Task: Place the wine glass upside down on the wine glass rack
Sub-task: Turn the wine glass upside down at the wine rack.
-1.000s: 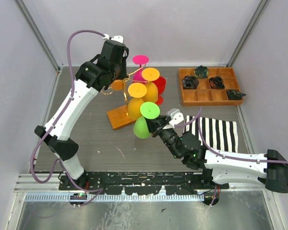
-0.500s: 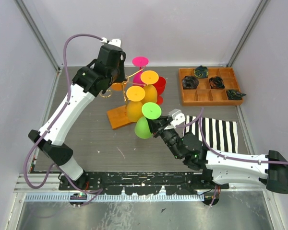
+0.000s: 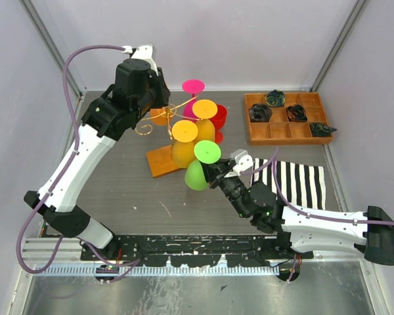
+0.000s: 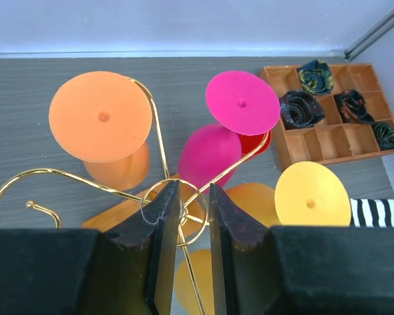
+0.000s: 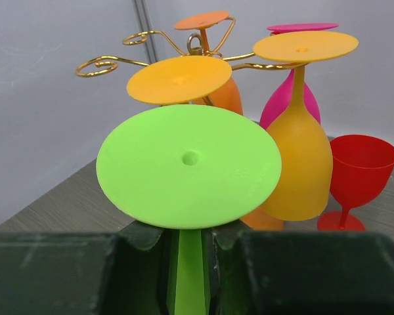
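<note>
A green wine glass (image 5: 189,164) hangs upside down, foot up, with my right gripper (image 5: 190,237) shut on its stem. In the top view the green glass (image 3: 198,169) is just right of the rack's wooden base (image 3: 160,161), beside the hanging glasses and clear of the gold arms. The wine glass rack (image 4: 26,180), gold wire with scroll arms, carries an orange glass (image 4: 102,118), a pink one (image 4: 241,102) and two yellow ones (image 4: 312,193) upside down. My left gripper (image 4: 188,197) hovers over the rack's centre ring, its jaws slightly open with the rack's gold wire showing between them.
A red glass (image 5: 361,172) stands upright on the table behind the rack. A compartmented wooden tray (image 3: 285,134) with dark items sits at the back right. A black-and-white striped cloth (image 3: 297,181) lies behind my right arm.
My left gripper has opened and pulled up. The right arm with the green glass has barely moved.
</note>
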